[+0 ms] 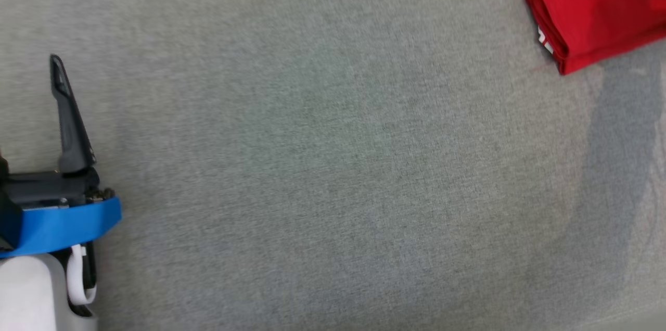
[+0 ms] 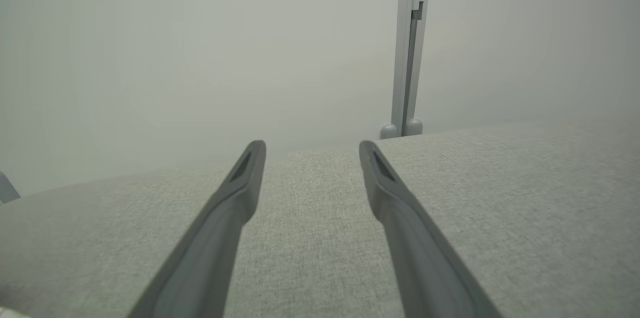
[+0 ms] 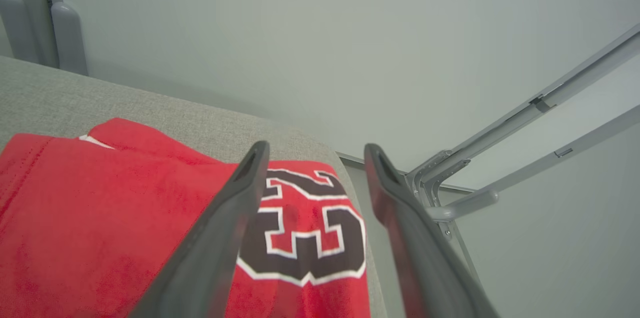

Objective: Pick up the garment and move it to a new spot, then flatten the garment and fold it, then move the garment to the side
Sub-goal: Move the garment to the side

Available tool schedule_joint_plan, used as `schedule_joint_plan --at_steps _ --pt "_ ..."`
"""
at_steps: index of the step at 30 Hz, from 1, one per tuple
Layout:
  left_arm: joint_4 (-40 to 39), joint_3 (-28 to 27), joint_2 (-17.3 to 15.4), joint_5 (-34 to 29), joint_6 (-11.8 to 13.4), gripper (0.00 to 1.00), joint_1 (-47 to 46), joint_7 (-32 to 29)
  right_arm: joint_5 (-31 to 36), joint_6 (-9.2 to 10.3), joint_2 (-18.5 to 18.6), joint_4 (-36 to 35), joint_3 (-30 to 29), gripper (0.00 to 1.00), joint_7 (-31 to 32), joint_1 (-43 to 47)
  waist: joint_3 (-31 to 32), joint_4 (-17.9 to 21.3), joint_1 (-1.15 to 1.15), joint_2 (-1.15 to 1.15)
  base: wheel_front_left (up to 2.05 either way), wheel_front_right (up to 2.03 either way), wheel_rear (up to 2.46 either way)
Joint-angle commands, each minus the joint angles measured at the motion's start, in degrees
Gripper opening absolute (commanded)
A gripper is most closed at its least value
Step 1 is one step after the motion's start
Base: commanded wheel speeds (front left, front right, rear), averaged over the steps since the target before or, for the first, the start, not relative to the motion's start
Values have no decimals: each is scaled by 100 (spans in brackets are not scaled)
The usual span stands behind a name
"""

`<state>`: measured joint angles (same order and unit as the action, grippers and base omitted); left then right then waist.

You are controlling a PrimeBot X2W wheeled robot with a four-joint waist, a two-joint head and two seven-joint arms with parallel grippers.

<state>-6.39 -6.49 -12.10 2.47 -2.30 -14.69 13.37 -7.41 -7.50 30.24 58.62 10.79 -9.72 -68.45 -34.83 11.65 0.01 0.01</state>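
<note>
The folded red garment is laid at the far right corner of the counter. The right gripper is held just over the garment, jaws released, empty. The left gripper, jaws released, is located well left of the garment.

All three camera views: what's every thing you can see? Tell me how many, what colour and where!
garment: one, red with a dark white-edged number, folded, at the table's far right corner.
table: one, grey fabric top, under everything.
metal frame bars: several, grey, slanting beyond the table's edge in the right wrist view; an upright one behind the table in the left wrist view.
wall: one, pale, behind the table.
left gripper: one, dark fingers, open over bare table at the near left.
right gripper: one, dark fingers, open over the garment.
</note>
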Motion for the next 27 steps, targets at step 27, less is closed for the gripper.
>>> schedule_joint_plan --at_steps 27 --pt "1448 -16 587 315 63 100 1213 188 -371 0 -1832 -2916 -279 100 -551 4056 2264 -919 -1 -1 0 0 0"
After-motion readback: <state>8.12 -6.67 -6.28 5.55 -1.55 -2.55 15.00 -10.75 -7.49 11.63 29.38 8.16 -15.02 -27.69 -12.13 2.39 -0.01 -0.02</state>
